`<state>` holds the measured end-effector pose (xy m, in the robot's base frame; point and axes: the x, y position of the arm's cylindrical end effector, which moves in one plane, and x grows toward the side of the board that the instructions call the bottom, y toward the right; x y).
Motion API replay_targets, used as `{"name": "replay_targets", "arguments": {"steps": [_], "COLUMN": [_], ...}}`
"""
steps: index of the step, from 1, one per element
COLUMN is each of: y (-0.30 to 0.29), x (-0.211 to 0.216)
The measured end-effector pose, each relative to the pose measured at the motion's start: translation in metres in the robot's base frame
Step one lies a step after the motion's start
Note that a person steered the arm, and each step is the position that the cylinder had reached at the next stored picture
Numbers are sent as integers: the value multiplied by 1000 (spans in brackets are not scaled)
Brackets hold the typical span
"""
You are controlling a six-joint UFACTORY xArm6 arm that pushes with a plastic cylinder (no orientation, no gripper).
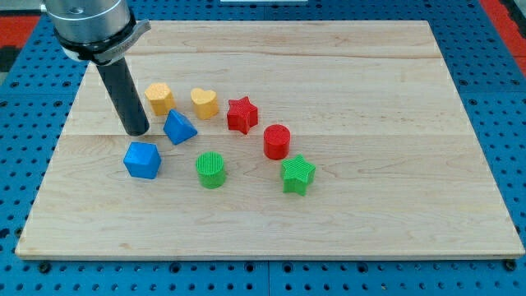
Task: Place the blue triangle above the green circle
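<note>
Camera view shows you the wooden board (345,205) on its blue pegboard (25,123), and my tip (136,131) is down on the wood, just beside the blue triangle (179,127), at its nine o'clock; contact is too close to call. You have no pincer to read here: the arm ends in a plain dark rod, so nothing is held. Look at the green circle (210,170): the blue triangle sits at its eleven o'clock, near but apart. At the tip's six o'clock sits a blue block (142,159), chunky, many-sided. At the triangle's eleven o'clock you see an orange block (159,98), and an orange heart (205,103) at one. Running toward four o'clock come the red star (242,114), red cylinder (277,141) and green star (297,174).
</note>
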<state>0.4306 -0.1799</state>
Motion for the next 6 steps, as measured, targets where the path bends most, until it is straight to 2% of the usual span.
{"name": "replay_targets", "arguments": {"steps": [1,3,5,6], "y": [0,77,91,53], "x": [-15,-13,11,7]}}
